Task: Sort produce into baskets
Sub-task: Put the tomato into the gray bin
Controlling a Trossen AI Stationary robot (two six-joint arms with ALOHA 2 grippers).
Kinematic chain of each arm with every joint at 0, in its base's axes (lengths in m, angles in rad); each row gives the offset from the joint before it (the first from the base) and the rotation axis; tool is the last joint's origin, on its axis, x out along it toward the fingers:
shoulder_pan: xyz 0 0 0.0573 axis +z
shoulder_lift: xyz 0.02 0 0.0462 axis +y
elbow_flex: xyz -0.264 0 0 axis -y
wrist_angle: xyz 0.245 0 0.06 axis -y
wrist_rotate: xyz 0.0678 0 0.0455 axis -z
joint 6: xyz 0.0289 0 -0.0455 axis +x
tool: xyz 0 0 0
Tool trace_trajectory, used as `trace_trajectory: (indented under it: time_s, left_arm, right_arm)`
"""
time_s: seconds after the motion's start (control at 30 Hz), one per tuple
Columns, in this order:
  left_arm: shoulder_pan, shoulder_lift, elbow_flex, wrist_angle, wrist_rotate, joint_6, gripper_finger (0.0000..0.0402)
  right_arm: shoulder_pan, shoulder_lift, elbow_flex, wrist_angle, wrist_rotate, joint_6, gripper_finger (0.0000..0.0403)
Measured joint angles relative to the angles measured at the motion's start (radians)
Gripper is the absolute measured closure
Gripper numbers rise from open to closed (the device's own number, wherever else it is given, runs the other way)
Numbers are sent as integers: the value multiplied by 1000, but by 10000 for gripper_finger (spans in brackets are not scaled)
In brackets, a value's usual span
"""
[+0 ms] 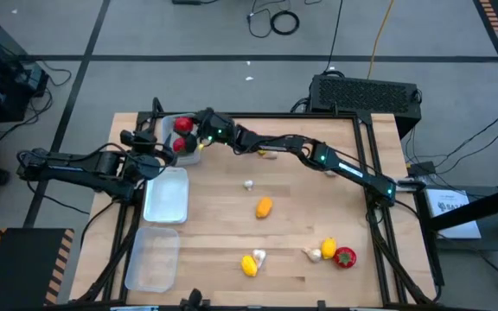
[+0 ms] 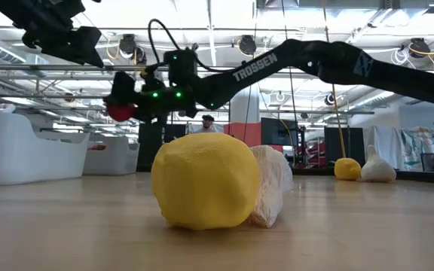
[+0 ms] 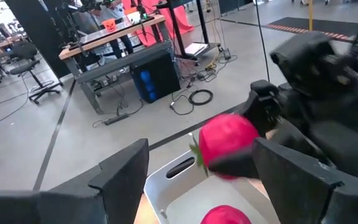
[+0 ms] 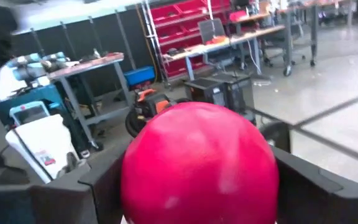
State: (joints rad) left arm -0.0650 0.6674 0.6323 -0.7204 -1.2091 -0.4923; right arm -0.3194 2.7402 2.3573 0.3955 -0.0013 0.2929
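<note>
The right gripper (image 1: pixel 186 143) grasps a round red toy tomato (image 4: pixel 199 165) above the far-left pale plastic tray (image 1: pixel 199 156). The left gripper (image 1: pixel 148 157), fingers spread, waits beside that tray.

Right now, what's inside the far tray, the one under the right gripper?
One red piece lies in the far tray. The right gripper holds another red piece above it, and the arm hides the rest of the floor.

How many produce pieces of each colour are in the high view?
Red pieces: 3
Yellow pieces: 4
Whitish pieces: 5 seen; the arms may hide more
Total: 12
</note>
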Motion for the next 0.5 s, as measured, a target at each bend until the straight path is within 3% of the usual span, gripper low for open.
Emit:
trace_trajectory:
  time_s: [0.23, 0.5]
  left_arm:
    - [0, 0, 0, 0, 0, 0, 109]
    - [0, 0, 0, 0, 1, -1, 109]
  right_arm:
    - [-29, 0, 0, -47, -45, 59, 105]
    - [-35, 0, 0, -44, -58, 45, 70]
